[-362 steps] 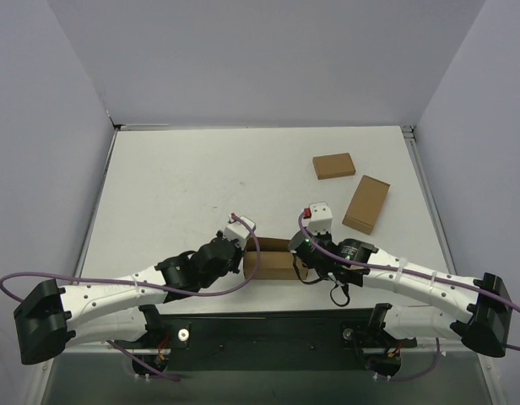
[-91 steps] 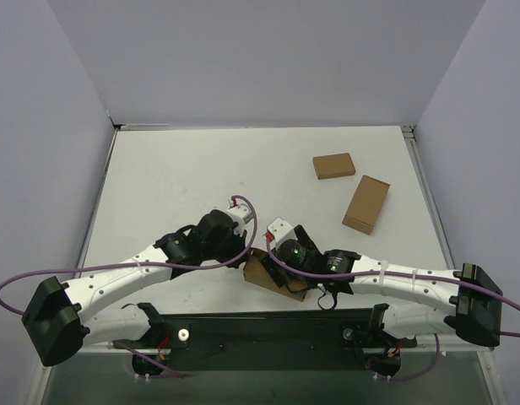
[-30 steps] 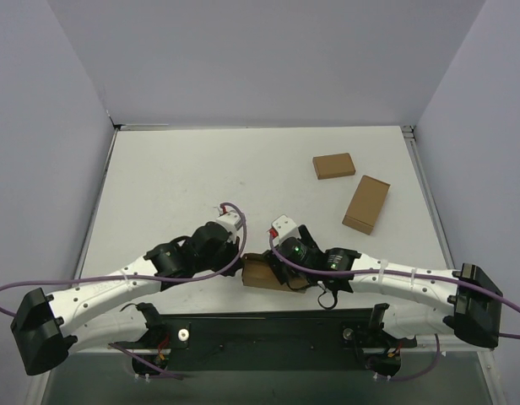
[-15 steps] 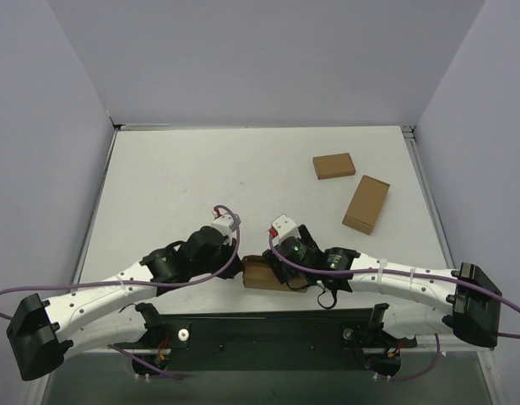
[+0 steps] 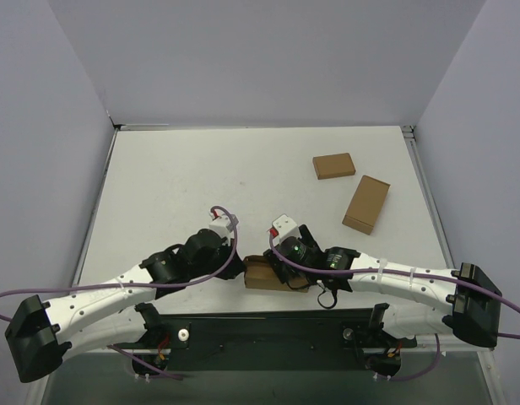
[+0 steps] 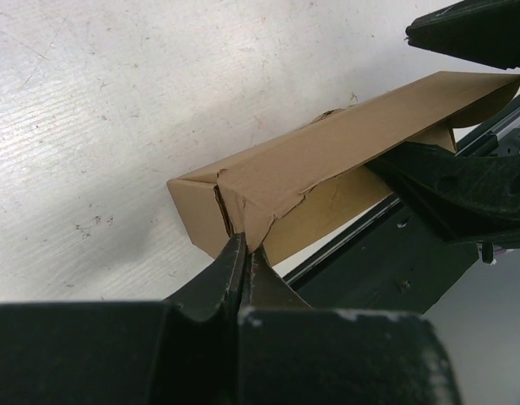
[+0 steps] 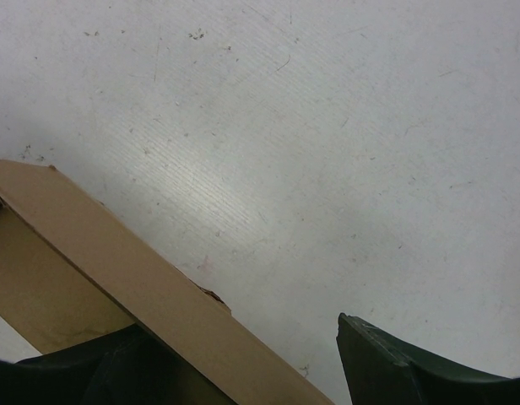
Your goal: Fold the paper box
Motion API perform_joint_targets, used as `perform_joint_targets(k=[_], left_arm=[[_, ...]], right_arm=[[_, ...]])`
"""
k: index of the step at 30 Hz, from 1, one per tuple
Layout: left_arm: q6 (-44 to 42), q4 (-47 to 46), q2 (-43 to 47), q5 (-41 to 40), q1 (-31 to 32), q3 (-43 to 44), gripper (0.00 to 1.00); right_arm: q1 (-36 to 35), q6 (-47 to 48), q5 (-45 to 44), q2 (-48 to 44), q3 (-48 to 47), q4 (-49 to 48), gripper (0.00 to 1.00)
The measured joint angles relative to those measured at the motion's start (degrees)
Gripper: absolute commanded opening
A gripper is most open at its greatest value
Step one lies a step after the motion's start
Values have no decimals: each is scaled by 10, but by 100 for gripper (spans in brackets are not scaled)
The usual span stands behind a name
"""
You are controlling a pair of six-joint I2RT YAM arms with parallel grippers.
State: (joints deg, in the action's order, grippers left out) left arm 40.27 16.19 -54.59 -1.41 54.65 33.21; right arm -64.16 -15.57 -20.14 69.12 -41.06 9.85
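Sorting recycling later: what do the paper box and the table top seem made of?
The paper box looks like thin brown cardboard, matte and unprinted; its ragged torn edge shows this. The table looks like a hard white board, perhaps laminate or painted, matte, with fine scratches and dark specks; which one is unclear.

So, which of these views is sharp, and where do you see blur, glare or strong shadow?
Top external: even, soft light, no glare, only faint shadows. Left wrist: the plain brown cardboard paper box is sharp, while the shut left claw is a dark, blurred mass up close. Right wrist: the white table scratches are sharp, the right claw nearly black.
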Motion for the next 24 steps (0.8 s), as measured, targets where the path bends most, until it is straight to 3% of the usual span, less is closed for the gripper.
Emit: perform_joint_targets(k=[24], left_arm=[[18, -8, 29, -12, 5, -26, 0]], right_arm=[[0, -6, -1, -2, 0, 1, 75]])
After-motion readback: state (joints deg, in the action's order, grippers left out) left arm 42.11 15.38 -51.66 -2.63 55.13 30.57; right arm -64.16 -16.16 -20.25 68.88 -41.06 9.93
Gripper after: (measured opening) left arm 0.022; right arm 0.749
